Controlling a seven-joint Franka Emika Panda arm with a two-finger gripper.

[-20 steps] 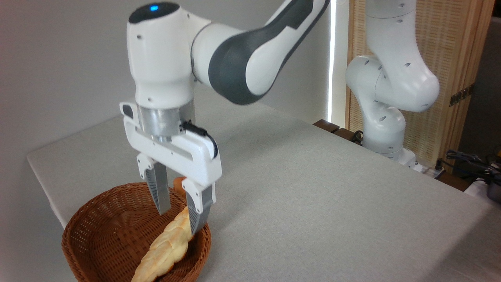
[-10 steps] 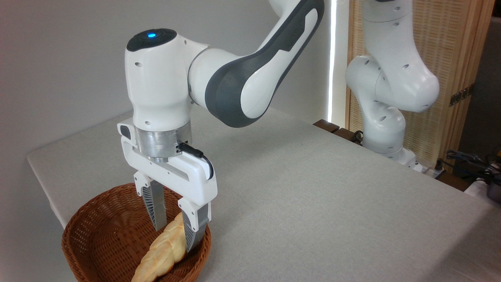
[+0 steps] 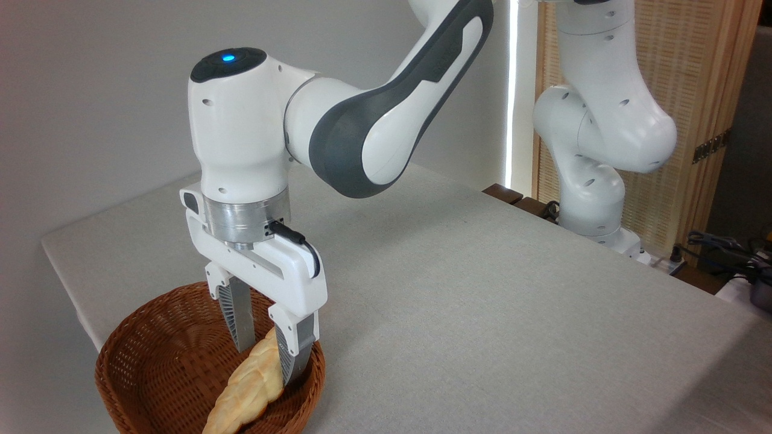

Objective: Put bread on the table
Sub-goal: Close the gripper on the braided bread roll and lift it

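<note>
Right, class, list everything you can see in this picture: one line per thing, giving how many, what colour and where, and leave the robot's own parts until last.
Braided bread: one, pale golden top and browner edge, lying in the basket, near end at the bottom of the picture.
Wicker basket: one, brown, round, at the near left corner of the table.
Table: one, light grey-beige cover, filling the middle of the picture.
Slatted screen: one, light wood, behind the table at the right.
Cables: several, dark, at the far right edge.
Robot arm: one, white and grey, reaching from its base at the right down over the basket.
Gripper: one, white with grey fingers, set either side of the loaf's far end.
</note>
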